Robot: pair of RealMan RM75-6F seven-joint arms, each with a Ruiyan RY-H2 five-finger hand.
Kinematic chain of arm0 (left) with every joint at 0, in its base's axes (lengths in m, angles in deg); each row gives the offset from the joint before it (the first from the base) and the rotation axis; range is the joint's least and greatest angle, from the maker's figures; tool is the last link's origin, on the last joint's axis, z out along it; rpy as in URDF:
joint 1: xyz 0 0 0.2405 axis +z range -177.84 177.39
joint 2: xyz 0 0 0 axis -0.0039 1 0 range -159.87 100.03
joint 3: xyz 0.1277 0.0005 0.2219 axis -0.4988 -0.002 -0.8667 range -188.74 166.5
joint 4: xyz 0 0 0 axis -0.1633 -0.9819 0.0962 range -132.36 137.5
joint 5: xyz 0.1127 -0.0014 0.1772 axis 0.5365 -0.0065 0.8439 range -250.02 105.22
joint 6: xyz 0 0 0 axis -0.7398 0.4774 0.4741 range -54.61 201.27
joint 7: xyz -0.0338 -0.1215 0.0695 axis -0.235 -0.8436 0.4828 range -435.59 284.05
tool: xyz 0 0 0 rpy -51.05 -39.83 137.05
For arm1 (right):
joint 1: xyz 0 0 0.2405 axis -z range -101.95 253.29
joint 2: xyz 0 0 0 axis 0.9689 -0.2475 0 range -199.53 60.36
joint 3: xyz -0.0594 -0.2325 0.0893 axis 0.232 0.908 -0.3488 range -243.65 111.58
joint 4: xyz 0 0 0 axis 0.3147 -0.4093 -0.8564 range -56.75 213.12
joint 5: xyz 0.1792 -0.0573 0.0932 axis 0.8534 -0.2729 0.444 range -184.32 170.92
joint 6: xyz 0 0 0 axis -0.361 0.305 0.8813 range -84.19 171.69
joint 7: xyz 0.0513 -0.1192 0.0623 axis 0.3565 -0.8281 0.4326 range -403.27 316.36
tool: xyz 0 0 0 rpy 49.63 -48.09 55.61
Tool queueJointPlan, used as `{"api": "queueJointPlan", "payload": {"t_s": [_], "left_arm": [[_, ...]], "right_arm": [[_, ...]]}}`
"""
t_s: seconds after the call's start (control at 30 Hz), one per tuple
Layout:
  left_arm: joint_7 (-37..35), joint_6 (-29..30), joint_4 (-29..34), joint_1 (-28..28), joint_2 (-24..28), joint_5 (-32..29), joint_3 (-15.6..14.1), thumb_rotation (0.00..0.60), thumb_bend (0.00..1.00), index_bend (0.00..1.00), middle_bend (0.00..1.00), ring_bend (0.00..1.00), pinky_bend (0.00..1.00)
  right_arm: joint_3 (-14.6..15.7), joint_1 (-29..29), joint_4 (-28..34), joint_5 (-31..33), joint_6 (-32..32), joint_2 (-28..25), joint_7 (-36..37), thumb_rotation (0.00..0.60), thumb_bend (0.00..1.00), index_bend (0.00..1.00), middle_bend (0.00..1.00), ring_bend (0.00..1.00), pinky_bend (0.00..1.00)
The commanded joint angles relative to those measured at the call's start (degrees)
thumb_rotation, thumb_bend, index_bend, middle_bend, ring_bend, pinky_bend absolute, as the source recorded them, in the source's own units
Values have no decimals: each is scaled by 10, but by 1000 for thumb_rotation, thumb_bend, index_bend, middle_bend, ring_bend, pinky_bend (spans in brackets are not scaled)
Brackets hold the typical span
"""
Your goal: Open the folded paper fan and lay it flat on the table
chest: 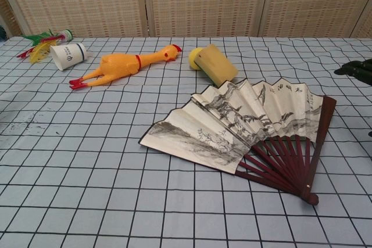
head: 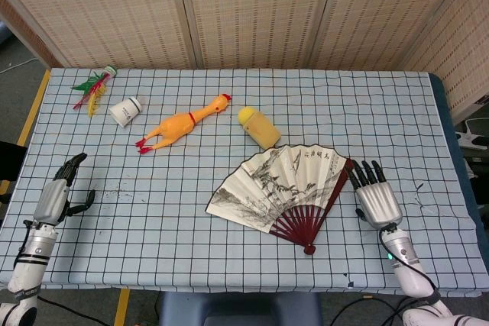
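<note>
Toward the right half of the table [head: 229, 265], nearer the front edge than the back, the paper fan [head: 279, 185] is found fully opened and lying flat on the checked cloth. Its painted leaf is spread toward the left and back, and its dark red ribs [chest: 279, 158] converge on a pivot [head: 309, 249] pointing to the front edge.

The right hand [head: 376, 198] is seen just beside the fan's right guard stick, palm down, with its fingers [head: 365, 172] extended and slightly apart. Nothing is held in it, and a narrow gap of cloth is visible between it and the fan. Only dark fingertips are caught at the right margin of the chest view.

The left hand [head: 59, 196] is positioned at the front left edge of the table, well apart from the fan. Its fingers are loosely extended with the thumb set off to one side, and nothing is gripped.

A yellow block [head: 258, 125] lies just behind the fan, toward the middle of the table. A rubber chicken [head: 180, 124] is laid diagonally to the left of the block. A white paper cup [head: 126, 110] rests on its side further left, and a feathered shuttlecock [head: 93, 87] is noted by the back left corner. Dark scuff marks [head: 114, 188] are recorded on the cloth near the left hand.
</note>
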Motion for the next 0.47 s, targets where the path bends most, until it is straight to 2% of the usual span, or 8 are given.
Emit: {"api": "queueJointPlan", "payload": {"t_s": [0.03,0.13,0.23,0.47], "left_arm": [[233,76,45,27,38,22,-15,564,448,0,0,0,58],[279,113,65,34,44,42,-18,549,442,0,0,0,51],[319,143,56,38,37,57,-18,549,440,0,0,0,51],[359,160,52,43,28,74,-26,550,438,0,0,0,50]], "right_arm": [[-4,88,11,-82,192,-29,82,600,86,0,0,0,0],[-1,102,18,-84,197,-40,72,600,87,0,0,0,0],[-7,104,20,-84,190,-47,81,600,86,0,0,0,0],[-14,105,33,-68,153,-60,72,600,87,0,0,0,0]]}}
